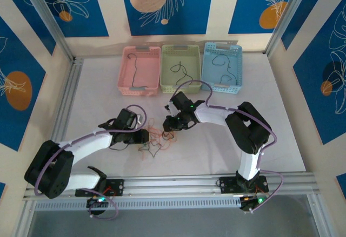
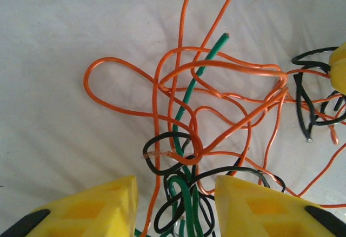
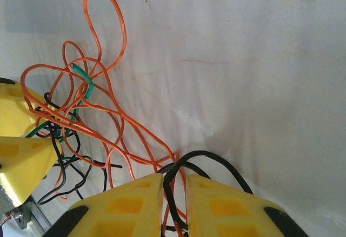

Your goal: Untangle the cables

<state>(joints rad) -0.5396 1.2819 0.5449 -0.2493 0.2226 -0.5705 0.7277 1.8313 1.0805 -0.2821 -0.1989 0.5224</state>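
A: Start at the near side. What has the left claw [image 1: 141, 136] got?

B: Nothing that I can see. Its wrist view shows the jaws well apart, straddling a bunch of green and black strands without pinching them. It sits at 9 o'clock of the tangle [image 1: 157, 141].

A: And the tangle itself?

B: It lies on the white counter [image 1: 97, 99], about the middle, between the two claws. The orange cable [image 2: 232, 67] makes up most of it, in wide loops. The green cable [image 2: 186, 99] runs up through those loops, its cut end free toward 12 o'clock. Black strands knot low down, by the left claw.

A: The right claw [image 3: 174, 204]?

B: It is at 1 o'clock of the tangle. Its jaws are nearly together on a black cable [image 3: 203, 153] that arches out from between the fingers.

A: So which step is this?

B: I judge it to be drawing out one black strand. The right claw pinches it and the left is placed to anchor the rest.

A: What does the next move call for?

B: Likely the left claw closing on the bulk of the knot to hold it down. Then a slow pull by the right claw toward 1 o'clock, watching that no orange loops ride along.

A: Farther back?

B: At 12 o'clock a pink basket [image 1: 121, 78], a green basket [image 1: 164, 69] and a blue basket [image 1: 238, 69] stand side by side. A dark strand lies in each, so some sorting looks done. The knot is not yet undone.
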